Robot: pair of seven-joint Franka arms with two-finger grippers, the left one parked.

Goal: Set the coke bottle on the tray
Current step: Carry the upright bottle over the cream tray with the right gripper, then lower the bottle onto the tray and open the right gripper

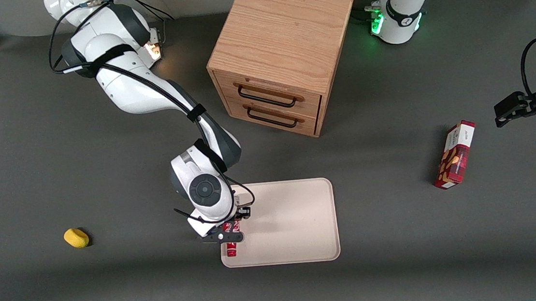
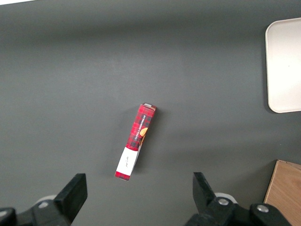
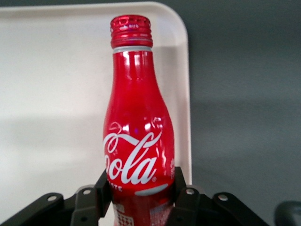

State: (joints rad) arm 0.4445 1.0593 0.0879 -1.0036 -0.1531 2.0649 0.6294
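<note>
At the lower left of the front view a yellow sponge-like lump (image 1: 76, 237) lies alone on the dark table (image 1: 31, 166), well apart from the work. Toward the centre, the working arm reaches down to the tray (image 1: 299, 225), a flat cream rectangle in the lower middle of the frame. The gripper (image 1: 230, 232) hangs over the tray's edge at the working arm's end, near the corner closest to the camera.

The wrist view shows the fingers (image 3: 184, 197) clamped on the lower body of the coke bottle (image 3: 137, 136), one on each flank, with the red cap pointing away from the palm and the tray's pale floor (image 3: 47, 94) showing past it. The bottle (image 1: 230, 243) seems to lie roughly level over the tray, though whether it already touches the surface is hard to judge from above.

So the carry looks finished and the setting-down is the step in hand. The next move probably calls for lowering until the bottle rests inside the rim, then parting the fingers and lifting clear without rolling it off.

Further right stand the wooden cabinet (image 1: 283, 52) in the upper middle and a red snack box (image 1: 455, 154) at the right.
</note>
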